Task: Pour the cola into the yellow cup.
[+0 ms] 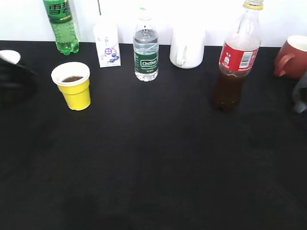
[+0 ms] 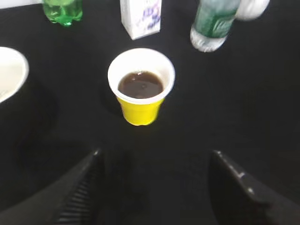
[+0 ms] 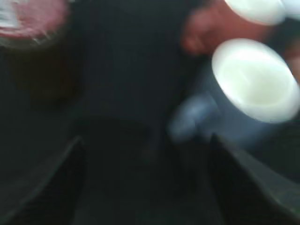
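Observation:
The cola bottle (image 1: 237, 57) stands upright at the right of the black table, cap off, a yellow ring round its neck, dark drink in its lower part. Its blurred red label shows at the top left of the right wrist view (image 3: 28, 18). The yellow cup (image 1: 73, 86) stands at the left with dark drink in its bottom, and shows in the left wrist view (image 2: 140, 86). My left gripper (image 2: 154, 161) is open and empty, a little short of the cup. My right gripper (image 3: 147, 143) is open and empty, to the right of the bottle. Neither gripper shows in the exterior view.
Along the back stand a green soda bottle (image 1: 61, 24), a small white carton (image 1: 107, 45), a water bottle (image 1: 146, 48), a white mug (image 1: 187, 48) and a reddish-brown mug (image 1: 293, 57). A grey mug (image 3: 243, 93) sits near my right gripper. A black cup with a white inside (image 1: 10, 72) stands at the left edge.

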